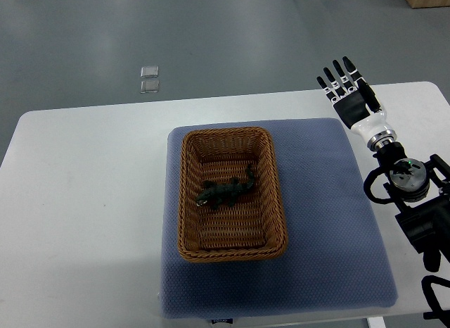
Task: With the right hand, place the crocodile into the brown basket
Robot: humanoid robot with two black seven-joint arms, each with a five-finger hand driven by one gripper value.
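On the white table (84, 201), seen from the top view, a blue-grey padded mat (323, 222) covers the middle and right part of the surface. A brown woven basket (181, 201), rectangular with its long sides running away from the robot, sits on the left half of the mat. The crocodile (226, 191), a dark green toy, lies on the floor of the basket near its centre. It lies at a slant, with one end toward the left wall and the other toward the far right; which end is the head is too small to tell. Nothing touches it.

The right hand (351, 99) hangs over the table's far right corner, past the mat's edge and well apart from the basket. Its fingers (336, 78) are straight and slightly spread, pointing away from the robot, and hold nothing. The black forearm (408, 180) runs from the wrist down to the picture's right edge.

Beyond the table lies a grey floor (246, 32), with two small clear squares (149, 80) one behind the other on it near the table's far edge.
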